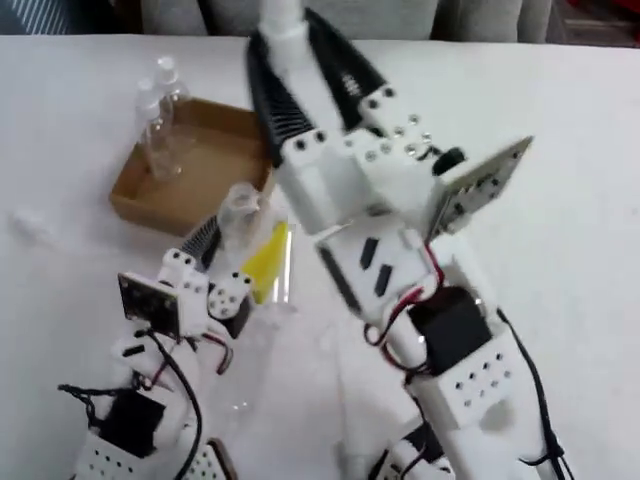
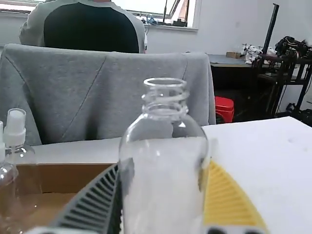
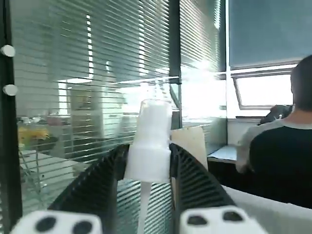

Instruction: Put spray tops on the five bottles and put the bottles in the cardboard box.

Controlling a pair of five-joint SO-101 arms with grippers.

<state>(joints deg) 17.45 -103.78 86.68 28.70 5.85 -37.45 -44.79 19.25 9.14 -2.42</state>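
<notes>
My left gripper (image 1: 243, 240) is shut on a clear bottle (image 1: 240, 212) with a bare neck, held upright just beside the cardboard box (image 1: 205, 190). In the left wrist view the bottle (image 2: 163, 161) stands between a dark finger (image 2: 95, 204) and a yellow finger (image 2: 226, 200). My right gripper (image 1: 288, 55) is raised near the table's far edge, shut on a white spray top (image 1: 280, 22). The right wrist view has the spray top (image 3: 148, 141) clamped between two black fingers (image 3: 100, 185), its tube hanging down. Two bottles with spray tops (image 1: 158, 115) stand in the box's far left corner.
The box's wall (image 2: 63, 173) runs low behind the held bottle, with capped bottles (image 2: 14, 146) at its end. A small clear object (image 1: 30, 225) lies on the white table left of the box. The right arm's body (image 1: 400, 250) spans the middle of the table.
</notes>
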